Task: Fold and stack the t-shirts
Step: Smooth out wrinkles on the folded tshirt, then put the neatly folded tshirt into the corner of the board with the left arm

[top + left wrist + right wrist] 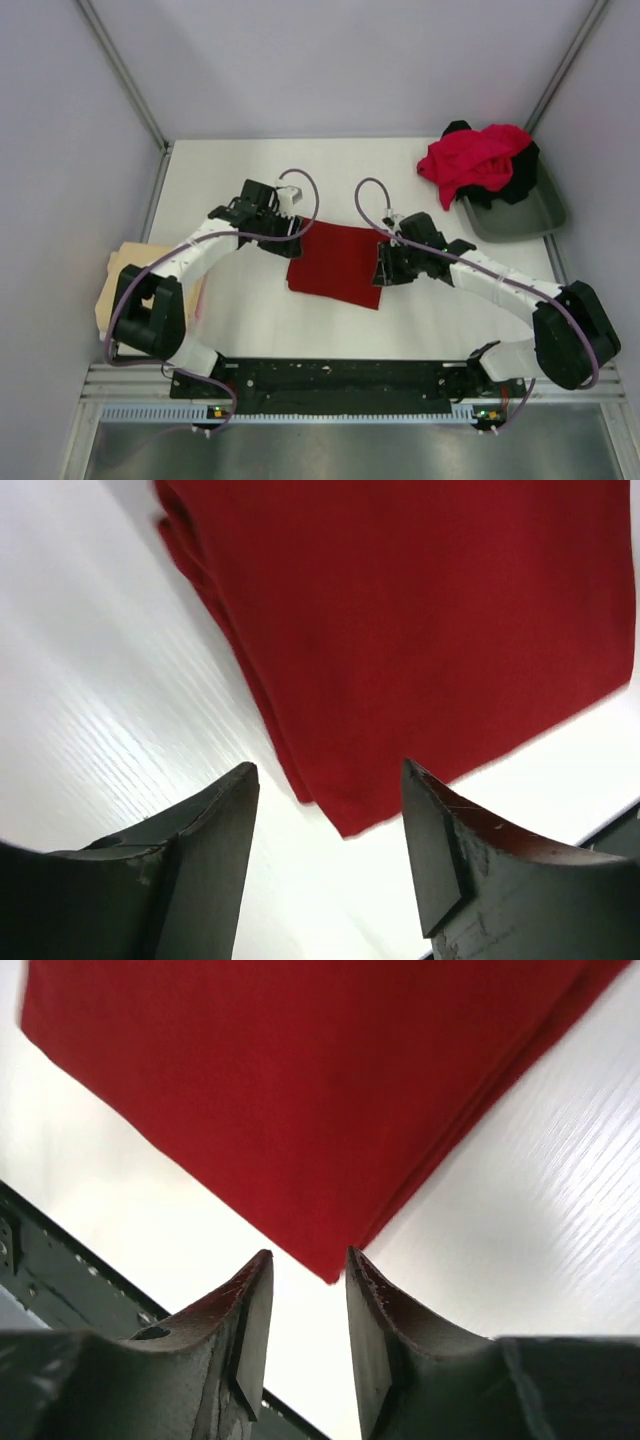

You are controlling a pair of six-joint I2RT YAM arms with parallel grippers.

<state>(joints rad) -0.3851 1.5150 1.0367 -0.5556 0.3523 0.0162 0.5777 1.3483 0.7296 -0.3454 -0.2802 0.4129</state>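
A folded dark maroon t-shirt (338,264) lies flat at the table's middle. It also shows in the left wrist view (420,620) and the right wrist view (300,1080). My left gripper (288,238) (329,768) is open and empty, above the shirt's near left corner. My right gripper (382,270) (309,1254) is open with a narrow gap, at the shirt's near right corner, and holds nothing. A bright red t-shirt (475,160) and a black t-shirt (520,180) lie crumpled together at the back right. A pale beige t-shirt (122,285) lies at the left edge, partly behind my left arm.
A grey-green tray (540,215) at the back right holds the crumpled red and black shirts. Enclosure walls stand close on the left, back and right. A black rail (340,375) runs along the near edge between the arm bases.
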